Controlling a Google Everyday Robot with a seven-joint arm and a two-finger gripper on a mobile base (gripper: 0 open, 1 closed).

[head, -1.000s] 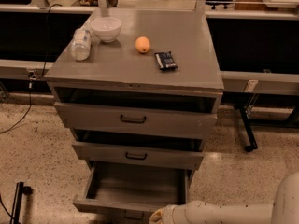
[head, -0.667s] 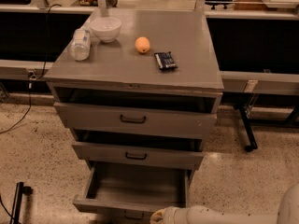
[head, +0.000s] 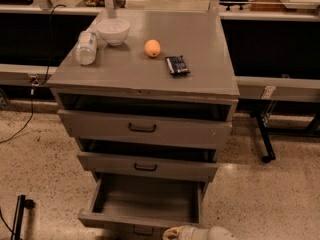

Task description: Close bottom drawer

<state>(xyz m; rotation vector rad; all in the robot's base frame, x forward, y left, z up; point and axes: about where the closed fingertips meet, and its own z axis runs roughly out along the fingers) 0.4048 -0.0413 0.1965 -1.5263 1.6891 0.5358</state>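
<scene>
The bottom drawer (head: 145,199) of the grey cabinet stands pulled well out, its deep grey box showing and holding nothing that I can see. Its front panel runs along the lower edge of the view, with the dark handle (head: 142,230) just visible. My gripper (head: 175,232) shows as a whitish tip at the bottom edge, right at the drawer's front panel, to the right of the handle. The arm's pale sleeve (head: 220,233) trails off to the right.
The two upper drawers (head: 145,129) stand slightly ajar. On the cabinet top (head: 200,74) lie a water bottle (head: 86,47), a white bowl (head: 113,31), an orange (head: 152,48) and a dark snack packet (head: 177,65). A black stand (head: 19,216) is on the floor at left.
The view of the cabinet has stayed the same. The arm has pulled back toward the bottom edge, leaving only the gripper tip at the drawer front. The drawer stays as far out.
</scene>
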